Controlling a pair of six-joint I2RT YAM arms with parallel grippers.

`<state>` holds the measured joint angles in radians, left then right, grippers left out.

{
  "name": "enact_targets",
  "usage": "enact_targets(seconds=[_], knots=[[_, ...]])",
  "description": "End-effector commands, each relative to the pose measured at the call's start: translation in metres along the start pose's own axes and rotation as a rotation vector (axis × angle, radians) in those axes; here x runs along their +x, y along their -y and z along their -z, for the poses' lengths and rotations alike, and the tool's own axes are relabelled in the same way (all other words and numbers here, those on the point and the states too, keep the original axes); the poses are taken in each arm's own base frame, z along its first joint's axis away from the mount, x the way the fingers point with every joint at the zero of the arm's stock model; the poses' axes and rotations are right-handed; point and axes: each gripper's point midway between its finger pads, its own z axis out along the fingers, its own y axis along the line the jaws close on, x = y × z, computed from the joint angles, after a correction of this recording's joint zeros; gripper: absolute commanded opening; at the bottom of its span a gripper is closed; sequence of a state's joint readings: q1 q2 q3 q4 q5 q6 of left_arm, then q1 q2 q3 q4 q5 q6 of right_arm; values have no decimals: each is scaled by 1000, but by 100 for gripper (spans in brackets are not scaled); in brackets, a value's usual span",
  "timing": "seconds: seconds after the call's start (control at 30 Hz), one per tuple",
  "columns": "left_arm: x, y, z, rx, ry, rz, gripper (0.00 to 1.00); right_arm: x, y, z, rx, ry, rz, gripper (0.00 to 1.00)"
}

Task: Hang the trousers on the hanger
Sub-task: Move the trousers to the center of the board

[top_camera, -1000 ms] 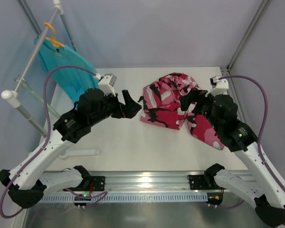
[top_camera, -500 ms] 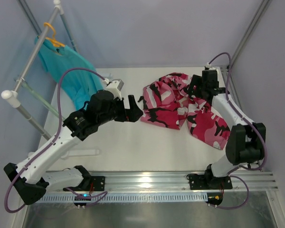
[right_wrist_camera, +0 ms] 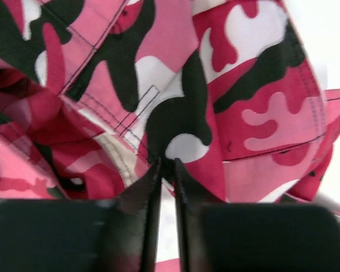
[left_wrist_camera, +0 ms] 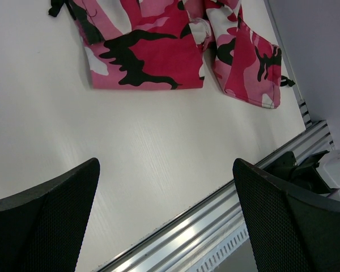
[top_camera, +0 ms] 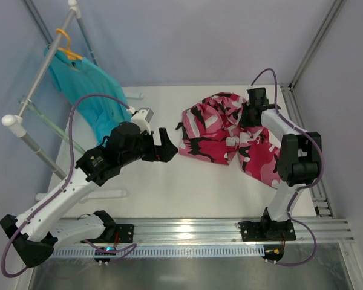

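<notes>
The trousers (top_camera: 221,130), pink camouflage with black and white patches, lie crumpled on the white table right of the middle. My right gripper (top_camera: 248,118) presses down on their far right part. In the right wrist view its jaws (right_wrist_camera: 166,167) are shut on a fold of the trousers (right_wrist_camera: 175,107). My left gripper (top_camera: 165,145) hovers just left of the trousers, open and holding nothing. The left wrist view shows its wide-apart fingers (left_wrist_camera: 45,226) over bare table, with the trousers (left_wrist_camera: 147,56) ahead. The pale mint hanger (top_camera: 48,125) hangs on the rack at far left, partly behind the left arm.
A white tube rack (top_camera: 15,119) stands along the left side. A teal garment (top_camera: 88,90) hangs from it on an orange hanger (top_camera: 65,45). An aluminium rail (top_camera: 187,229) runs along the near table edge. Frame posts (top_camera: 317,42) rise at the back right.
The right arm came down onto the far right part of the trousers and its jaws closed on the cloth. The left gripper shifted slightly and stayed open.
</notes>
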<state>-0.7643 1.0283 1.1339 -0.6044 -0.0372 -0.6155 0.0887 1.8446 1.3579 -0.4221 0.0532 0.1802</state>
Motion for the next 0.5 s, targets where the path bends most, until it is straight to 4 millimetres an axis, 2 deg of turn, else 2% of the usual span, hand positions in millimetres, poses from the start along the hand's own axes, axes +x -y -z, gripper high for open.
enact_targets(seconds=[0.0,0.03,0.07,0.1,0.2,0.23,0.3,0.33,0.4,0.43,0.47], knots=[[-6,-2,9,4,41,-22,100,-12,-20,20,-102,19,-29,12],[-7,-3,11,2,51,-23,100,-12,-25,26,-121,21,-29,4],[-8,-5,11,-6,60,-31,100,-9,-32,34,-142,11,-27,4],[-9,-6,12,-10,62,-34,100,-15,-41,51,-177,42,-31,4],[-14,-7,13,-27,76,-45,100,-2,-66,75,-261,50,-23,4],[-15,-8,14,-32,80,-48,100,-5,-72,93,-293,82,-23,4],[-19,-8,13,-41,89,-53,100,17,-93,105,-374,56,-22,4],[-21,-9,12,-50,89,-57,100,34,-110,122,-429,60,-2,4],[-23,-10,10,-61,97,-59,100,55,-122,128,-467,36,-7,4],[-22,-12,7,-70,92,-60,100,61,-137,144,-511,49,14,4],[-24,-11,5,-73,93,-58,100,67,-143,148,-532,46,13,4]])
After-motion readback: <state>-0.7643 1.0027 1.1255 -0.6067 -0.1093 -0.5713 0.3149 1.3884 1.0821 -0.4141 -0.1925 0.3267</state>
